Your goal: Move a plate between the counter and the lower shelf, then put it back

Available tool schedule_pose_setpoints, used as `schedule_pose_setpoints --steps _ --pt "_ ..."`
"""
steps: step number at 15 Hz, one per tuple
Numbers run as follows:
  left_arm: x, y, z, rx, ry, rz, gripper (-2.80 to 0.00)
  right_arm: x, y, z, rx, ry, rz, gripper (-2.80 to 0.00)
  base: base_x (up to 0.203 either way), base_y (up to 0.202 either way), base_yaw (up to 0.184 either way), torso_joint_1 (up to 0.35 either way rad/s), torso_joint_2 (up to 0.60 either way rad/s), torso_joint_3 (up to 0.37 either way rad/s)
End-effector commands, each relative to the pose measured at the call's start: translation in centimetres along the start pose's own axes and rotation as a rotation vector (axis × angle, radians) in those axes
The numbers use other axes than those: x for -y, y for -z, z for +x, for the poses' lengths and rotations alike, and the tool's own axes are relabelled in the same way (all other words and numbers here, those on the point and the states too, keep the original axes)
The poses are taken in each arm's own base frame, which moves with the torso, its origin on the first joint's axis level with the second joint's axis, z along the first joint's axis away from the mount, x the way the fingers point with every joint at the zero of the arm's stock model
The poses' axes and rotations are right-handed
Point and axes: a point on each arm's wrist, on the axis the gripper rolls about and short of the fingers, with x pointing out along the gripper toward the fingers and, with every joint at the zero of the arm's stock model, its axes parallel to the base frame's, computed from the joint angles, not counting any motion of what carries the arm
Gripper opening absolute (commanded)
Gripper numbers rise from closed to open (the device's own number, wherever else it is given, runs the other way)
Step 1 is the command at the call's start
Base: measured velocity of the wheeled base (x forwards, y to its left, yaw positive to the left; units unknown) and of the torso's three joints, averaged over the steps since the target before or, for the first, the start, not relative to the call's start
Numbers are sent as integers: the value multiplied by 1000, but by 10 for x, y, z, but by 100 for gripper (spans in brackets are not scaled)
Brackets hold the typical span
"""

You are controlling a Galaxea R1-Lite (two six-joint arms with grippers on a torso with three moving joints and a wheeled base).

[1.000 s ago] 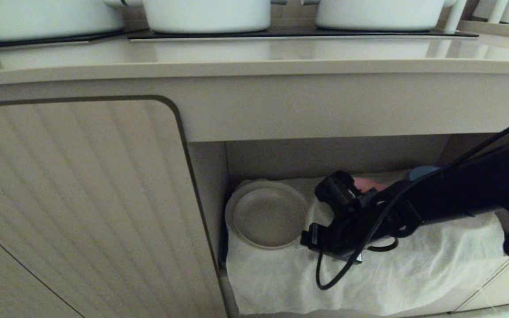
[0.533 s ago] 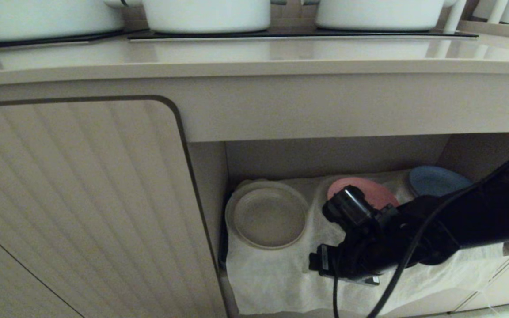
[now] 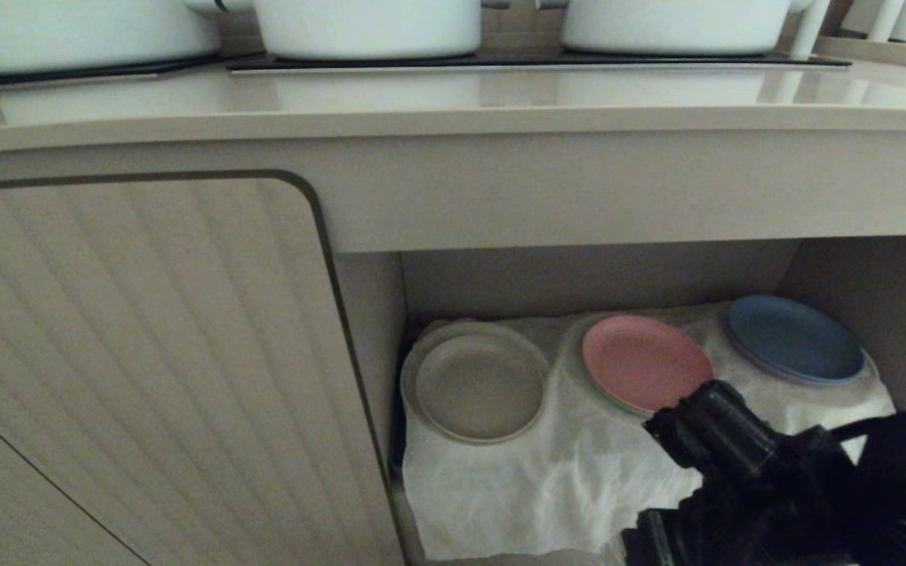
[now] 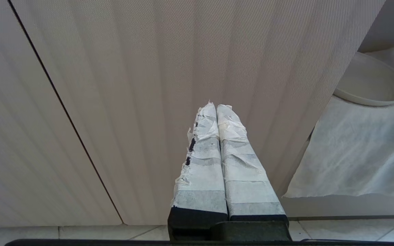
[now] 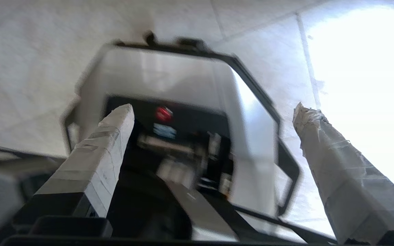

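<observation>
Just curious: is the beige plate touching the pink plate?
Apart. In the head view a strip of white cloth shows between the beige plate and the pink plate.

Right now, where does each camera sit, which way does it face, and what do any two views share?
Head: high, facing forward and down at the counter and lower shelf; right arm at lower right.
Left wrist: behind the shut left gripper, facing the ribbed cupboard door.
Right wrist: behind the open right gripper, facing down at the robot's base and floor.
Head and left wrist share the plate.
</observation>
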Motion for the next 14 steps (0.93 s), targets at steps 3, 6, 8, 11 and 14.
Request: schedule_pose_setpoints --steps 3,6,8,11,14 --pt "0 0 0 1 -1 -1 -280 18 25 -23 49 -26 -8 -280 0 0 0 0 0 0" --pt "0 0 0 1 -1 -1 -280 20 28 -33 80 -46 -17 -280 0 0 0 0 0 0" --pt "0 0 0 1 -1 -1 -280 24 31 -39 105 -55 -34 -280 0 0 0 0 0 0" --pt "0 0 0 1 -1 -1 -280 41 37 -49 147 -44 -15 -280 0 0 0 0 0 0" --pt "0 0 0 1 -1 -1 -280 62 48 -53 201 -23 4 -280 0 0 0 0 0 0"
